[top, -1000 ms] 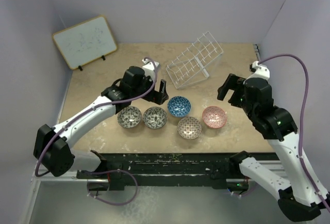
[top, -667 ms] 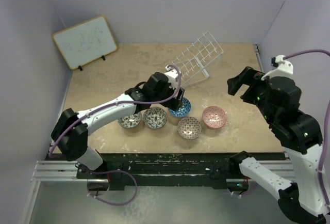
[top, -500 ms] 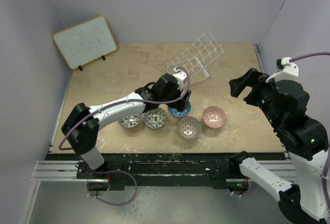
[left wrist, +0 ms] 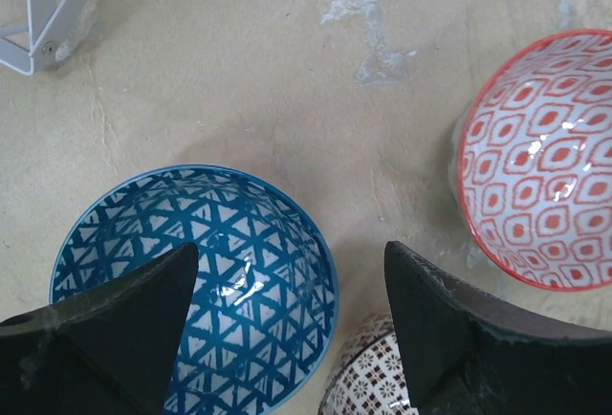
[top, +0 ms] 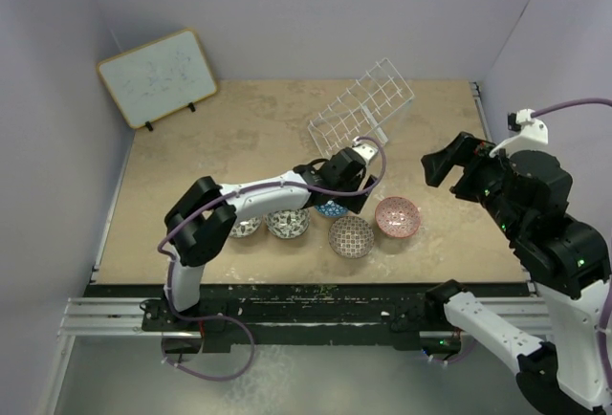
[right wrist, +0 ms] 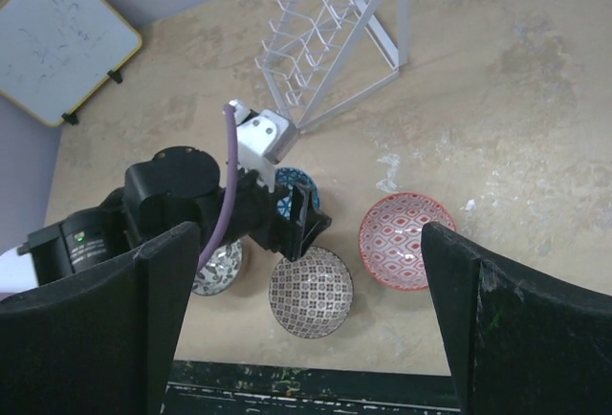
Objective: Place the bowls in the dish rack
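From above, the bowls sit in a bunch near the front of the table [top: 191,157]: two grey-white bowls [top: 287,223], the blue bowl [top: 331,209], the brown lattice bowl [top: 351,236] and the pink bowl [top: 397,216]. The white wire dish rack [top: 361,109] leans behind them with nothing in it, and a whiteboard [top: 158,77] stands far off in the back corner. The left gripper [top: 347,192] is low over the blue bowl, and the right gripper [top: 449,167] hangs up high, well away from any bowl. In the left wrist view, the left gripper's fingers [left wrist: 124,324] are spread apart, one over the inside of the blue bowl [left wrist: 191,243] and one outside it, with the bowl's edge between them (nothing is pinched yet). The pink bowl [left wrist: 540,157] is just beside it, and the brown lattice bowl [left wrist: 368,382] looks like it touches it. In the right wrist view, that hand's fingers [right wrist: 507,324] are spread wide with nothing in them. I think these bowls are hard, shiny and slippery, a bit heavy for their size, and they could chip. The best place to grab is the thin edge, squeezed firmly and lifted slowly so the next bowls are not bumped.
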`<state>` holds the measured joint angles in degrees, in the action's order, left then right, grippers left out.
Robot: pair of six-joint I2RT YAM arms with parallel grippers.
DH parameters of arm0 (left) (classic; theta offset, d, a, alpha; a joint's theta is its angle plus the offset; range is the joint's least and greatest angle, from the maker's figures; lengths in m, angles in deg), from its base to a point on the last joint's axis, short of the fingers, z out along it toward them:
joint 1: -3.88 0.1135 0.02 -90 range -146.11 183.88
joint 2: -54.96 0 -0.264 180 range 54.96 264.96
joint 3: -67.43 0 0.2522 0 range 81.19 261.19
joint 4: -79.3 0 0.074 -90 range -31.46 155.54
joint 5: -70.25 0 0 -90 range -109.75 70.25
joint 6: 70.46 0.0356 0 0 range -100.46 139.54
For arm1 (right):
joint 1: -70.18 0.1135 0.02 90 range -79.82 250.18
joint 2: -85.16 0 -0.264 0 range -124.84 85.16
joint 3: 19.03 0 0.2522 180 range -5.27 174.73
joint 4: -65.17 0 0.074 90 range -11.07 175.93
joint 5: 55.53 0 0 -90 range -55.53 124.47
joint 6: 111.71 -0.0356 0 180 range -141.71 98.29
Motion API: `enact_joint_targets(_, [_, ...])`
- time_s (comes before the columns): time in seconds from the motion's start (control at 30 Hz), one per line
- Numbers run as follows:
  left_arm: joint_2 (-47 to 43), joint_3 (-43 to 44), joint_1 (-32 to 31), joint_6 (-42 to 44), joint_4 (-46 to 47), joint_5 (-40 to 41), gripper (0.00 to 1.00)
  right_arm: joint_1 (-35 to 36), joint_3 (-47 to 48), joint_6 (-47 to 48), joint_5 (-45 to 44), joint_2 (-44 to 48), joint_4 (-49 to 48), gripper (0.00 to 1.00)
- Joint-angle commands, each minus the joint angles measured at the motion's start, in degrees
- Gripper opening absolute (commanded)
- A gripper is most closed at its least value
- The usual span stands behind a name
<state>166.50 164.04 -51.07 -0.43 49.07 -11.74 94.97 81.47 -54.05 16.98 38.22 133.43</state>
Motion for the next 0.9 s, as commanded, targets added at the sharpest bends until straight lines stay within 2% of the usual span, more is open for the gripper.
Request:
enact_joint_targets(0.0, [1.6,3.5,0.0,-0.4,0.4,2.9,0.80,0.1,0.1,0.7,0.9,1.0,0.5,1.00])
enact_joint_targets(0.1, [3.0,3.7,-0.6,-0.2,0.8,3.9,0.75,0.1,-0.1,0.4,0.8,1.4,0.5,1.00])
enact_joint_targets(0.33, [5.6,4.5,-1.0,1.0,0.7,5.9,0.58,0.1,-1.3,-0.1,1.3,1.7,0.1,1.00])
enact_joint_targets(0.63, [8.0,4.9,-1.8,0.7,-1.2,9.5,0.47,0.1,-0.7,-0.4,0.7,2.1,0.2,1.00])
enact_joint_targets(0.87, [8.5,5.8,-2.3,0.3,-2.9,11.8,0.24,0.1,-0.5,-0.7,0.3,2.6,0.6,1.00])
